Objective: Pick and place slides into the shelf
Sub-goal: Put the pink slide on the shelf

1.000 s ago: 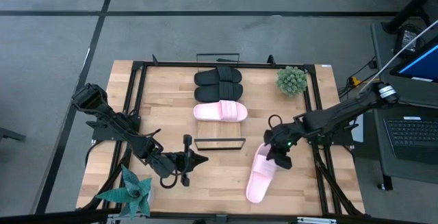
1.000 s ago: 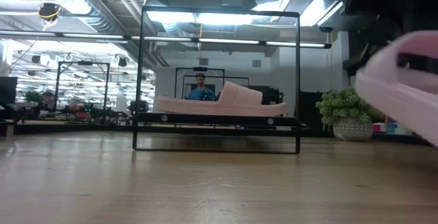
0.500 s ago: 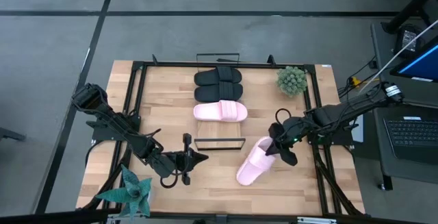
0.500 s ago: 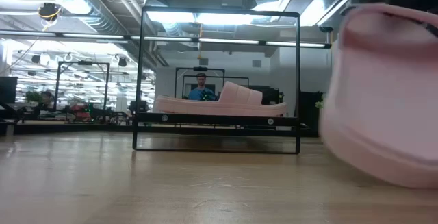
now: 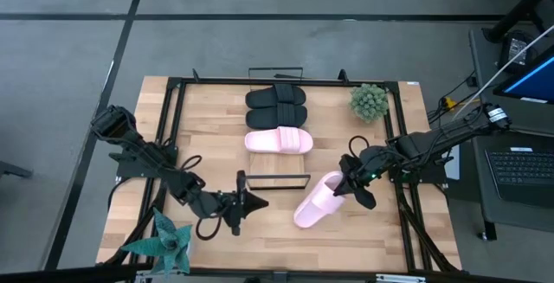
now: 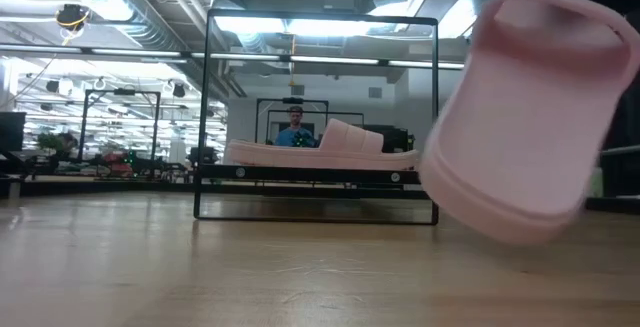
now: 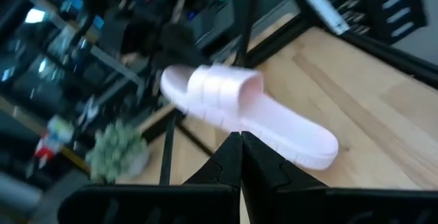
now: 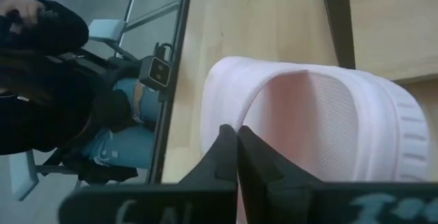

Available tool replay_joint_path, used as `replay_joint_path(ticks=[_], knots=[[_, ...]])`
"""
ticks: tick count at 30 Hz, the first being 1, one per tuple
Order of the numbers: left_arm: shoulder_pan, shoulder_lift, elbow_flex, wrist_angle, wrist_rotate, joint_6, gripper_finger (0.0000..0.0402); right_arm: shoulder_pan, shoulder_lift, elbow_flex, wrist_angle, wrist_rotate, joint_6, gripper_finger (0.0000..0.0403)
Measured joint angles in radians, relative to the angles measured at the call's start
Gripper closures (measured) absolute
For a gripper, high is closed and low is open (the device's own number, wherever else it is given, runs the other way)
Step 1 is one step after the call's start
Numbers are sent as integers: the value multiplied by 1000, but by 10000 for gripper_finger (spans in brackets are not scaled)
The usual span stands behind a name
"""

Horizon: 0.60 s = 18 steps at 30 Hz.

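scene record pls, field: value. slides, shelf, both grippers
shelf: light-wood board at table centre, wire rails at its ends
slides on shelf: two black slides, one pink slide
slide in transit: second pink slide, lifted, tilted, right of the shelf's near end
right gripper: shut on the second pink slide's strap
left gripper: shut, empty, near the front-left of the table
other: potted plants

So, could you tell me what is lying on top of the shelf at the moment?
On the shelf lie two black slides and one pink slide. The second pink slide is off it, gripped by the right gripper. Nothing seems hidden.
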Motion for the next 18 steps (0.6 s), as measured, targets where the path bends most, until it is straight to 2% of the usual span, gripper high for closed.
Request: replay_joint_path(ticks=[4, 8, 15, 18], knots=[[26, 0, 0, 21, 93, 95, 401, 0, 0, 0, 20, 0, 0, 403], [49, 0, 0, 21, 98, 110, 395, 0, 0, 0, 41, 0, 2, 403], [70, 0, 0, 23, 98, 193, 329, 0, 0, 0, 65, 0, 33, 403], [77, 0, 0, 30, 78, 238, 298, 0, 0, 0, 87, 46, 46, 403]])
